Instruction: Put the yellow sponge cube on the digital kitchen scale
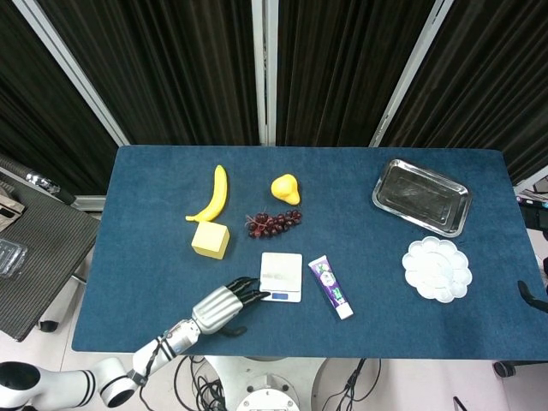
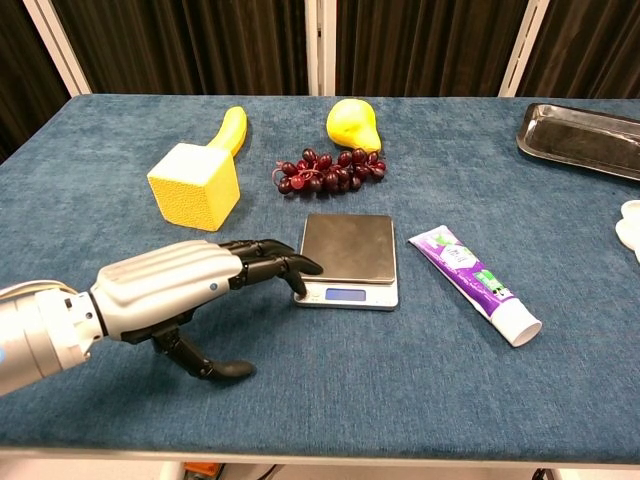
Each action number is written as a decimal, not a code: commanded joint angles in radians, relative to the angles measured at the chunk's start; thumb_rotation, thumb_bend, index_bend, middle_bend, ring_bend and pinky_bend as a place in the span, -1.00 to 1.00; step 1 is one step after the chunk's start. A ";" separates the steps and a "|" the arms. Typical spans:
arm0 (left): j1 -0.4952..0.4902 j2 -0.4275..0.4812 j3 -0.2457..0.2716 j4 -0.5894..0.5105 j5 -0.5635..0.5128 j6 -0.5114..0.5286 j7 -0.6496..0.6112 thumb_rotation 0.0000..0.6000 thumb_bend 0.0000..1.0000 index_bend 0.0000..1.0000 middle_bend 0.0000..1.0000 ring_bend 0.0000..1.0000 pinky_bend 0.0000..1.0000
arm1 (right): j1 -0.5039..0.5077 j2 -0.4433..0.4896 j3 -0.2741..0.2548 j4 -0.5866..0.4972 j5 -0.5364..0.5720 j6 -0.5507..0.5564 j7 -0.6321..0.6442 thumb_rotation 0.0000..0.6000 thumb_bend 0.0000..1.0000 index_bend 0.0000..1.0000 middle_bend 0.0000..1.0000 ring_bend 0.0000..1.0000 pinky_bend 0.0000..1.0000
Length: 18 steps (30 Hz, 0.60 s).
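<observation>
The yellow sponge cube [image 1: 211, 240] [image 2: 194, 185] sits on the blue table, just in front of the banana. The digital kitchen scale [image 1: 281, 276] [image 2: 346, 258] lies to its right and nearer me; its small display glows blue and its platform is bare. My left hand [image 1: 220, 306] [image 2: 175, 285] hovers low at the scale's front left corner, fingers stretched out, with the fingertips [image 2: 305, 265] touching the scale's front left edge beside the display. It holds nothing. My right hand just shows at the right edge of the head view.
A banana [image 1: 213, 194], a pear [image 1: 286, 188] and a bunch of grapes [image 1: 274, 223] lie behind the scale. A toothpaste tube [image 1: 330, 286] lies right of it. A metal tray [image 1: 421, 195] and a white palette [image 1: 437, 270] are at the far right.
</observation>
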 commanded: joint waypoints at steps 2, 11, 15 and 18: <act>-0.003 -0.007 0.007 0.011 -0.010 -0.013 -0.012 1.00 -0.47 -0.83 -0.60 -1.00 -0.81 | -0.002 0.000 -0.001 -0.001 -0.001 0.002 -0.003 1.00 -0.52 -1.00 -1.00 -1.00 -1.00; 0.003 0.015 -0.002 -0.017 0.019 0.069 -0.009 1.00 -0.47 -0.83 -0.64 -1.00 -0.81 | -0.005 0.002 0.002 0.000 0.002 0.004 0.001 1.00 -0.52 -1.00 -1.00 -1.00 -1.00; 0.017 0.065 -0.033 -0.076 0.027 0.151 0.001 1.00 -0.47 -0.83 -0.67 -1.00 -0.80 | -0.005 0.002 0.002 -0.005 -0.003 0.008 -0.001 1.00 -0.52 -1.00 -1.00 -1.00 -1.00; 0.034 0.102 -0.066 -0.110 0.024 0.220 0.024 1.00 -0.47 -0.83 -0.68 -1.00 -0.78 | -0.006 0.000 0.003 -0.007 -0.004 0.012 -0.002 1.00 -0.52 -1.00 -1.00 -1.00 -1.00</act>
